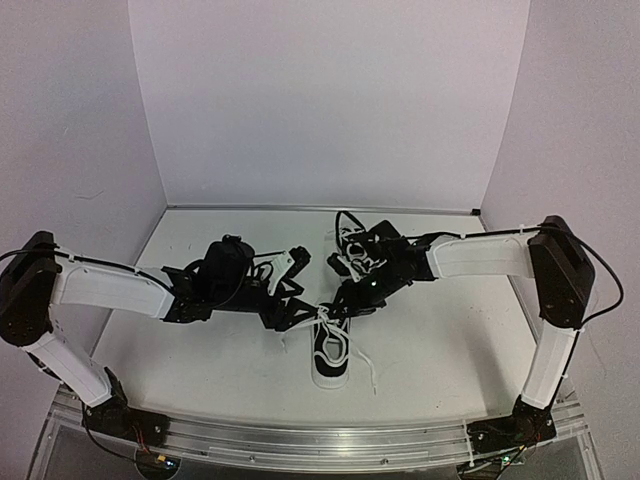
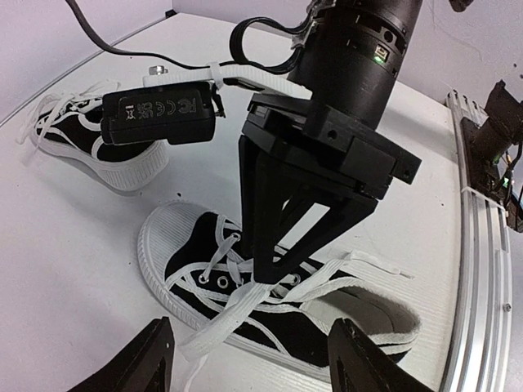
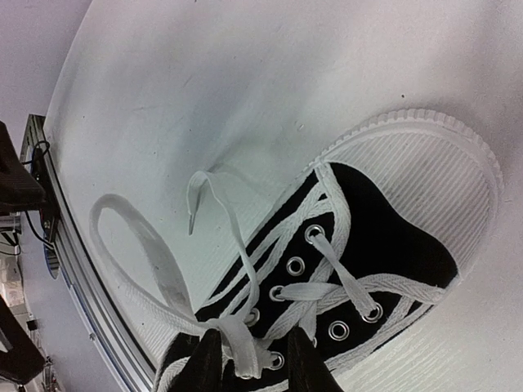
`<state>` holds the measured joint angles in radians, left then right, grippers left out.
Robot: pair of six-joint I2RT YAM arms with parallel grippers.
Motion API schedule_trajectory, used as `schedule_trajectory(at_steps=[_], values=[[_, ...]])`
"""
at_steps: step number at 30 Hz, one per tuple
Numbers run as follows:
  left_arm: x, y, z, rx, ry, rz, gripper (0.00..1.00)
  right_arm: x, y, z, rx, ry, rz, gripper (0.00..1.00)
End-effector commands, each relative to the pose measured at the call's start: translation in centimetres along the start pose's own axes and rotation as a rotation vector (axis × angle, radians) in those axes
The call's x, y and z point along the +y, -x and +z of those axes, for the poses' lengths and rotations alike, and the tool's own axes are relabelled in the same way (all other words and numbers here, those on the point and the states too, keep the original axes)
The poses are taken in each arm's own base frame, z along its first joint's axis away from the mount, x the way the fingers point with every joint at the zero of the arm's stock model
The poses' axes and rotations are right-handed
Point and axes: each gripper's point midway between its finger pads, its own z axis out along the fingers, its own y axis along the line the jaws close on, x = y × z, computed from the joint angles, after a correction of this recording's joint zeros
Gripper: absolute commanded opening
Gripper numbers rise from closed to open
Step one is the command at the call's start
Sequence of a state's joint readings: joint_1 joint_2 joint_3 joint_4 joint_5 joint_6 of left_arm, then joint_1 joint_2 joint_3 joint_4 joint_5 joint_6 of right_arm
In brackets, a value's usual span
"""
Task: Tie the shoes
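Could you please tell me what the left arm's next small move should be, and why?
Probably lower the open left gripper onto the slack lace strand and close, since the right gripper already pinches laces on the near shoe; the left holds nothing.

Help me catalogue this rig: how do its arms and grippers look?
The left arm and right arm have white shells, black joints, black cables. The left gripper and right gripper are black, with angular fingers; a camera box carries white marks.

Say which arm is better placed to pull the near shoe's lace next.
Right: the right gripper pinches the white lace on the near shoe; the left gripper hangs open alongside, holding nothing.
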<state>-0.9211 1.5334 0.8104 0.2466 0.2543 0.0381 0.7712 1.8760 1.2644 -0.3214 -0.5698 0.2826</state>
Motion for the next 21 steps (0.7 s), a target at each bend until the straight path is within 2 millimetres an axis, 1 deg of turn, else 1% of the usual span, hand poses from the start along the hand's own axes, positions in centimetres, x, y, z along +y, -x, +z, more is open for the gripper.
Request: schedule_trajectory(at_steps=[1, 4, 6, 10, 15, 16, 18, 19, 21], values=[[0.5, 1.0, -0.9, -0.010, 0.022, 0.023, 0.68, 0.8, 0.6, 0.3, 0.003, 0.035, -0.027, 0.22], [0.6, 0.8, -0.4, 0.007, 0.014, 0.023, 0.69, 1.1, 0.7, 0.0, -0.002, 0.043, -0.029, 0.13], [0.7, 0.3, 0.3, 0.029, 0.005, 0.024, 0.69, 1.4, 0.9, -0.4, -0.011, 0.047, -0.032, 0.07], [0.7, -0.8, 1.7, 0.071, -0.017, 0.021, 0.69, 2.0, 1.1, -1.3, -0.028, 0.055, -0.038, 0.04], [0.8, -1.3, 2.9, 0.087, -0.035, 0.025, 0.67, 2.3, 0.9, -1.9, -0.037, 0.059, -0.038, 0.01], [0.8, -1.2, 3.1, 0.087, -0.040, 0.027, 0.64, 2.3, 0.8, -2.0, -0.036, 0.059, -0.037, 0.01], [0.8, -1.3, 3.1, 0.089, -0.045, 0.028, 0.56, 2.3, 0.7, -2.2, -0.040, 0.056, -0.037, 0.00], [0.7, -1.3, 3.1, 0.088, -0.047, 0.028, 0.51, 2.3, 0.6, -2.3, -0.040, 0.055, -0.037, 0.00], [0.7, -1.5, 2.8, 0.084, -0.049, 0.027, 0.37, 2.3, 0.4, -2.4, -0.041, 0.053, -0.035, 0.00]])
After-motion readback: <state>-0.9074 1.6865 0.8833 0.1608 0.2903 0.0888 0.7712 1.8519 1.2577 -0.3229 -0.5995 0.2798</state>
